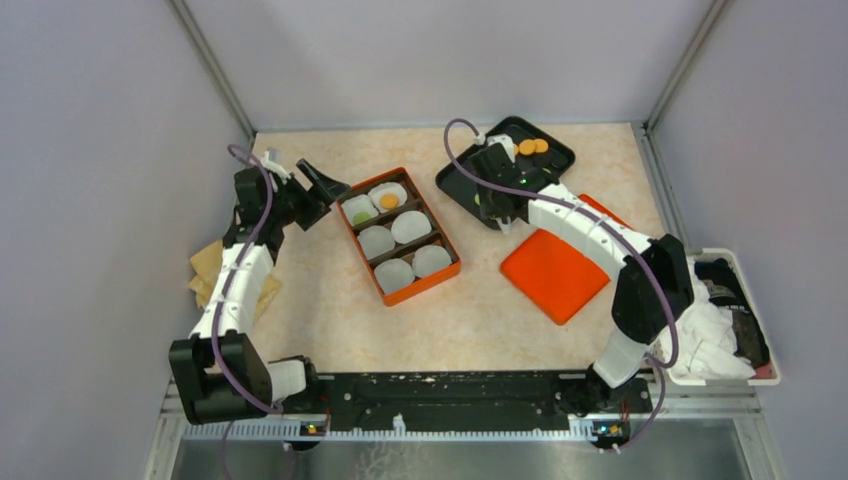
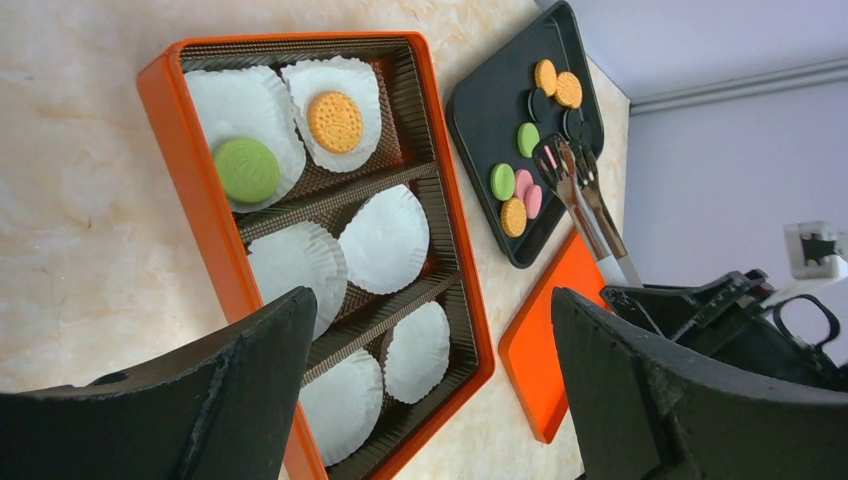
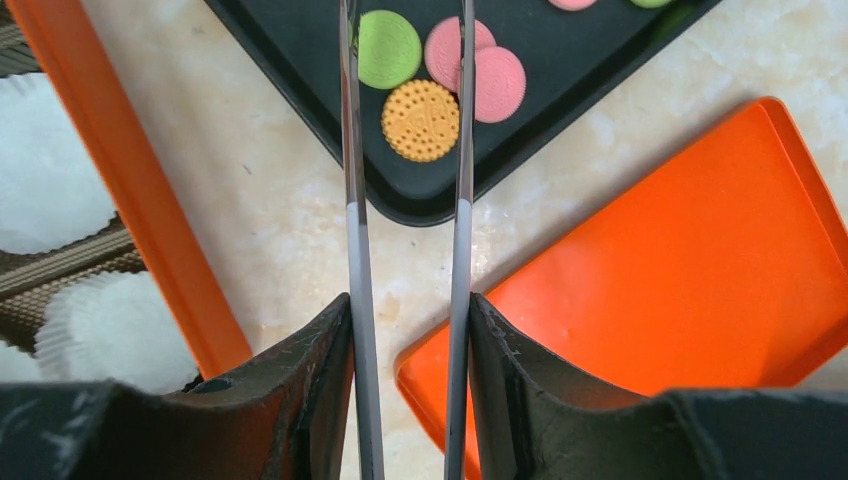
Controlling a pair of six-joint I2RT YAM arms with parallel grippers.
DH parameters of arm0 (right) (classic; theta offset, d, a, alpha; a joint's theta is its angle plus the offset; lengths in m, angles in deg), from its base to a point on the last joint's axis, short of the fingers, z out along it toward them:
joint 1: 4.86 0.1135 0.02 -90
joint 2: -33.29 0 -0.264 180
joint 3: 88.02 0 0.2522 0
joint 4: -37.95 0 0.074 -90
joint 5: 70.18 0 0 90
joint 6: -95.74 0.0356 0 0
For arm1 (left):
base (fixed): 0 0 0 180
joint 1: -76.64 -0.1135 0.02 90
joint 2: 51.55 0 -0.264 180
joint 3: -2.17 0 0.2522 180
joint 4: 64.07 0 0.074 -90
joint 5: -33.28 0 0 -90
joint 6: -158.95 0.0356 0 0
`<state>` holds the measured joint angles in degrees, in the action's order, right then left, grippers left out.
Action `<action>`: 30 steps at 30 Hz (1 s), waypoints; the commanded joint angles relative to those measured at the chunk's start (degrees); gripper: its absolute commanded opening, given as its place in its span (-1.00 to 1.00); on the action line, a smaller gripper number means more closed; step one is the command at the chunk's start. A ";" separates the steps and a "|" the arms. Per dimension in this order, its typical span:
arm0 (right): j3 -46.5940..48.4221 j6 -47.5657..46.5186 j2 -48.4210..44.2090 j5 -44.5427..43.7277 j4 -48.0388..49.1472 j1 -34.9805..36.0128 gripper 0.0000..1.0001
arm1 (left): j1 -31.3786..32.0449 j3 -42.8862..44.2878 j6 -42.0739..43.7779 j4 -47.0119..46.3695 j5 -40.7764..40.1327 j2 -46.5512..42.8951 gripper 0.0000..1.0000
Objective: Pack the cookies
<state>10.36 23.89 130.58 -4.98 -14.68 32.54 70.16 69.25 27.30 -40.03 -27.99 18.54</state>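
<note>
**A:** Top view: where are the small flat round cookies point(image 1: 534, 146)?

**B:** Most are seen on the black rectangular tray point(image 1: 553, 163), far right. One green and one orange disc are noted in the two far cups of the orange rectangular box point(image 1: 354, 236), which is lined with six white pleated paper cups point(image 1: 378, 240). Four cups are unfilled. A flat orange lid point(image 1: 550, 275) lies near the tray.

**A:** Left wrist view?

**B:** The left gripper point(image 2: 425, 310) is recorded with jaws wide apart and nothing between them.

**A:** Right wrist view?

**B:** The right gripper point(image 3: 410, 300) is clamped on slim metal tongs point(image 3: 353, 200). The tong arms are held apart over an orange dotted cookie point(image 3: 421, 120), with green and pink ones just beside it. The tong tips run out of frame.

**A:** Handling? Markings?

**B:** The cookies are judged light, stiff, thin and brittle. A gentle pinch across opposite edges is advised, since a flat disc may skate on the smooth tray or crack if squeezed. No brand or writing can be read; only an embossed dot pattern is visible.
</note>
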 commanded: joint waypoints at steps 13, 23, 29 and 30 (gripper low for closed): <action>-3.82 2.42 2.97 0.94 7.05 -7.24 -0.17 | 0.64 1.79 1.31 -2.09 1.16 0.55 0.85; -1.26 3.39 7.37 4.57 7.62 -9.40 -0.16 | 0.66 2.01 1.43 -1.89 0.88 1.15 0.85; 0.54 3.90 9.16 6.78 7.81 -10.54 -0.16 | 0.68 1.97 1.30 -1.91 0.91 1.54 0.85; 0.82 3.89 9.35 7.01 7.72 -10.59 -0.16 | 0.66 1.92 1.25 -1.85 0.89 1.62 0.85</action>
<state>7.06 26.89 139.24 0.64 -9.41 22.69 70.75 69.27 28.17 -40.03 -27.55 19.78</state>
